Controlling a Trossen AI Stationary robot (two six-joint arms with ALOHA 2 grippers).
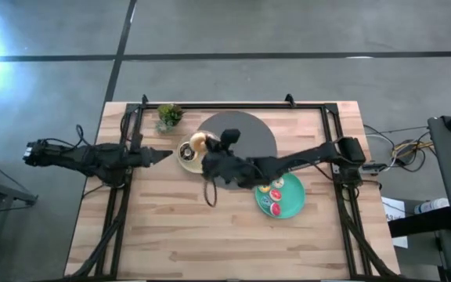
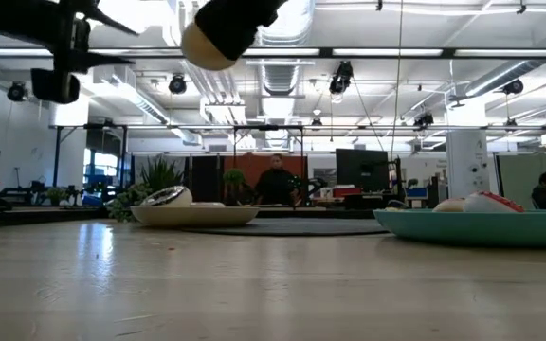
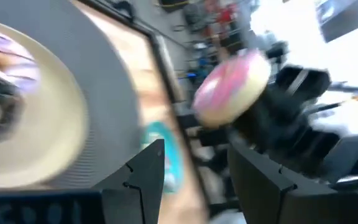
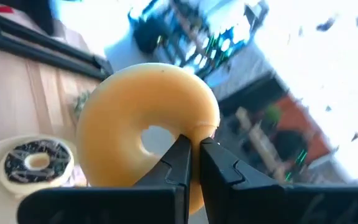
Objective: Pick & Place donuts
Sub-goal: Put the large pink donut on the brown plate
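Observation:
My right gripper (image 1: 207, 150) (image 4: 195, 149) reaches in from the table's right and is shut on a donut (image 1: 198, 141) (image 4: 148, 143), orange on one face and pink-frosted on the other (image 3: 232, 87). It hangs high above the cream plate (image 1: 185, 161) (image 2: 192, 215). On that plate lies a chocolate-frosted donut (image 4: 36, 163) (image 1: 186, 150). The teal plate (image 1: 292, 205) (image 2: 482, 227) holds several donuts (image 1: 275, 196). My left gripper (image 1: 165, 155) (image 3: 194, 171) stands open and level to the left of the cream plate, with nothing between its fingers. My right gripper has the donut by the part of its ring (image 4: 199, 127) between the hole and the outer edge. The two fingertips (image 4: 180, 152) meet there, close together, and cover the exact hold. The fingers come nearly level from the table's right. The donut is lifted clear, its pink face toward the left arm.
A large flat dark grey disc (image 1: 249, 129) lies at the far middle, partly under the cream plate. A small potted plant (image 1: 169, 116) stands at the far left. A black frame (image 1: 233, 105) runs along the table's edges. Bare wood lies along the near side.

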